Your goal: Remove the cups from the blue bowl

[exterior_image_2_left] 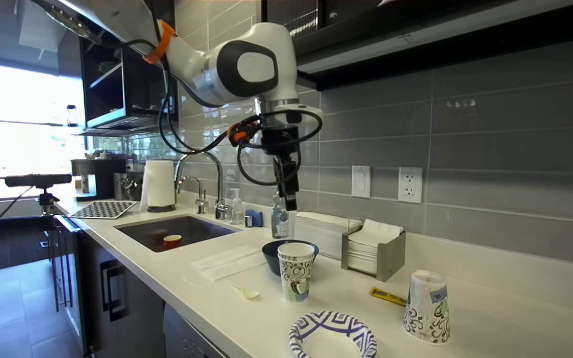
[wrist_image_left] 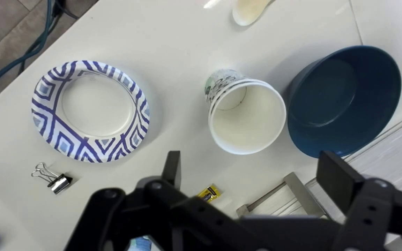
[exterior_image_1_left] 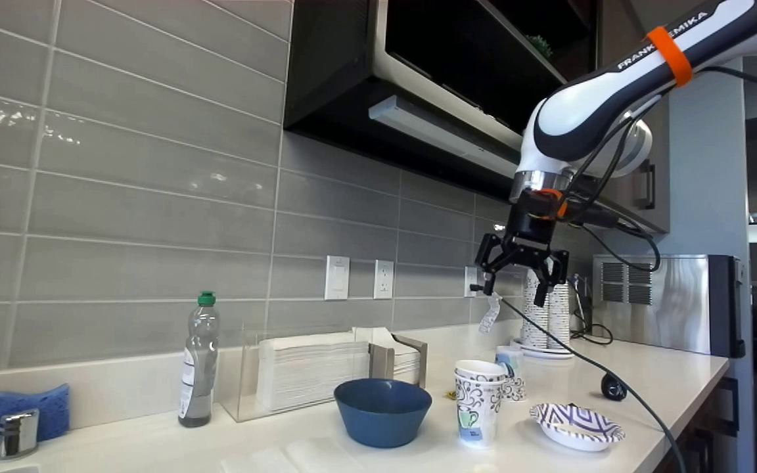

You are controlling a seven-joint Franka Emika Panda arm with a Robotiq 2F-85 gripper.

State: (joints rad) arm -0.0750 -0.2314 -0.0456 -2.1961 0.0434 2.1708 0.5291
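We see white tapered paper cups with blue and green print [exterior_image_1_left: 478, 407] nested in a stack outside a wide, plain dark-blue bowl [exterior_image_1_left: 384, 420].
The stack stands upright on the pale, smooth worktop [exterior_image_2_left: 495, 303], just beside the bowl but apart from it. Farther from the bowl we find another white tapered paper cup [exterior_image_2_left: 427, 307], upside down. Our black two-fingered gripper [exterior_image_1_left: 514, 295] hangs higher than the bowl, released, its fingers spread apart. In the wrist view the stack stands between the bowl and a shallow white dish with a dark-blue geometric pattern [wrist_image_left: 91, 111]. On the bowl's opposite side from the stack, a clear plastic bottle with a green cap [exterior_image_1_left: 199, 368] stands upright.
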